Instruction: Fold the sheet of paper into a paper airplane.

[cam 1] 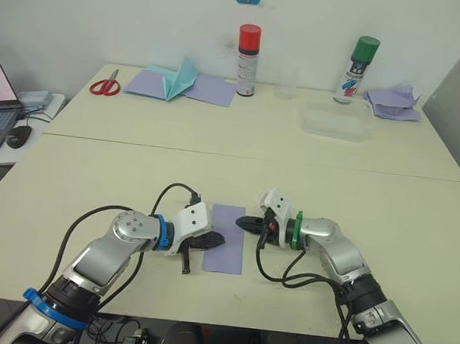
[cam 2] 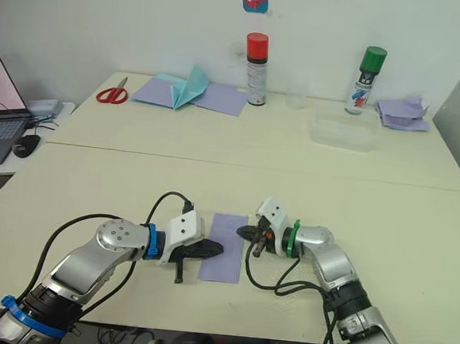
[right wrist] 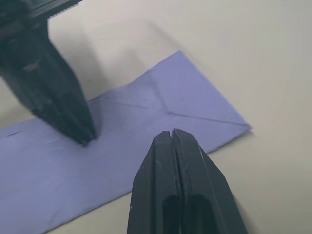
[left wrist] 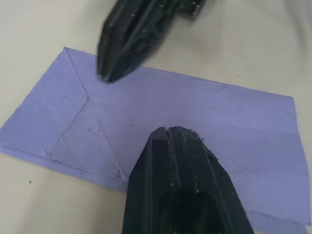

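Both hands, fingers pressed together and holding nothing, press the folded sheet [cam 1: 225, 238] flat: left hand [cam 1: 217, 239], right hand [cam 1: 242, 221]. Next, I'd guess, corner folds.

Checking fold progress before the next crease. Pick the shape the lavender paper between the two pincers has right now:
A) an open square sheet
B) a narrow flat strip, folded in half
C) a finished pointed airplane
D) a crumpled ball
B: the sheet of paper lies flat on the table as a narrow rectangle, with the left pincer and right pincer both shut at its edges.
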`<move>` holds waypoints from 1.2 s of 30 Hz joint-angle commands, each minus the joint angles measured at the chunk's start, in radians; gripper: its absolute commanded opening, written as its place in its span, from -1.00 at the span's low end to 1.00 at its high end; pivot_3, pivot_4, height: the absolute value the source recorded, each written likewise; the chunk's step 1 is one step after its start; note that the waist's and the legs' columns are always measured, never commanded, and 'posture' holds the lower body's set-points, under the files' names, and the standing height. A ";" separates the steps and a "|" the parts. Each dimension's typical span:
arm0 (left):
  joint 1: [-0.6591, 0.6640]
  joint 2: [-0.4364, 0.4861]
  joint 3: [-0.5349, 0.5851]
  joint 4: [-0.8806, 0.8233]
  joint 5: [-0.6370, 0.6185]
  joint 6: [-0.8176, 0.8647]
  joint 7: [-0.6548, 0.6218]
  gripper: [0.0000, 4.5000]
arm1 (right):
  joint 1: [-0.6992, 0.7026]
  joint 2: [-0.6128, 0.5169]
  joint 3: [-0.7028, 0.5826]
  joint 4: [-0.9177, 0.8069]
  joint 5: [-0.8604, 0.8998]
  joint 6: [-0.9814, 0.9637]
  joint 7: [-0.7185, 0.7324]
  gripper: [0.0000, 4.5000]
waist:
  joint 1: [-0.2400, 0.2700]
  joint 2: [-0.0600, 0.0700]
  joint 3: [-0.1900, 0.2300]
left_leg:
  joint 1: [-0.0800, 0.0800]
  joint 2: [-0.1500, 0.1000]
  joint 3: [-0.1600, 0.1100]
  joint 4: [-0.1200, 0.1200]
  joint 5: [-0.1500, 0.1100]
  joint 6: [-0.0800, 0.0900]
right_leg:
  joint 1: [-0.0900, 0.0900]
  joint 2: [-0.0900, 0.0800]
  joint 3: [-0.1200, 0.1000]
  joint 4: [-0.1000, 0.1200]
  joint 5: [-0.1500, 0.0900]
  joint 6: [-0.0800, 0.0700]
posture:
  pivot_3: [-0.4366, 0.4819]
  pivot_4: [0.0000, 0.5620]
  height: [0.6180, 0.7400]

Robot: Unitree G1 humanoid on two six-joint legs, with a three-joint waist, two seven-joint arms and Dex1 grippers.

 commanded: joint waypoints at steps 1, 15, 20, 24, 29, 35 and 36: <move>0.025 0.015 -0.053 0.055 0.054 0.014 -0.024 -1.00 | -0.035 -0.001 -0.037 0.123 -0.066 -0.038 -0.107 -0.98 | -0.001 0.000 0.000 | 0.000 0.000 0.000 0.000 0.000 0.000 | 0.000 0.000 0.000 0.000 0.000 0.000 | -0.05 -0.47 1.00; 0.036 0.013 -0.043 0.062 0.060 0.005 -0.027 -1.00 | 0.004 0.005 -0.077 -0.015 0.058 -0.164 0.094 -0.98 | 0.000 0.001 -0.002 | 0.000 0.000 0.001 -0.003 0.000 0.000 | 0.000 0.000 0.000 -0.001 0.000 0.000 | -0.05 -0.47 1.00; 0.049 0.013 -0.040 0.053 0.062 0.010 -0.026 -1.00 | 0.039 0.006 -0.062 -0.071 0.043 -0.179 0.102 -0.98 | 0.000 0.001 -0.001 | 0.000 0.000 0.001 -0.003 0.000 0.000 | 0.000 0.000 0.000 -0.001 -0.001 0.001 | -0.05 -0.47 1.00; 0.051 0.016 -0.039 0.048 0.060 0.015 -0.026 -1.00 | 0.055 -0.017 -0.018 -0.072 -0.002 -0.153 0.119 -0.98 | 0.000 0.001 -0.001 | 0.000 0.000 0.001 -0.003 0.000 0.000 | 0.000 0.000 0.000 -0.001 0.000 0.001 | -0.05 -0.47 1.00; 0.048 0.020 -0.037 0.049 0.060 0.018 -0.030 -1.00 | 0.069 -0.052 0.049 -0.062 -0.056 -0.090 0.136 -0.98 | 0.000 0.001 -0.003 | 0.000 0.000 0.001 -0.004 0.000 0.000 | -0.001 0.000 0.000 -0.001 0.000 0.000 | -0.05 -0.47 1.00; 0.040 0.018 -0.038 0.061 0.063 0.017 -0.033 -1.00 | 0.122 -0.117 0.127 -0.187 -0.018 0.034 0.278 -0.98 | 0.000 0.002 -0.004 | 0.000 0.000 0.001 -0.005 0.000 0.000 | 0.000 0.000 0.000 -0.002 -0.001 0.000 | -0.05 -0.47 1.00; 0.040 0.019 -0.038 0.064 0.064 0.015 -0.034 -1.00 | 0.128 -0.129 0.141 -0.208 -0.010 0.059 0.300 -0.98 | 0.000 0.002 -0.004 | 0.000 0.000 0.001 -0.005 0.000 0.000 | 0.000 0.000 0.000 -0.002 -0.001 0.000 | -0.05 -0.47 1.00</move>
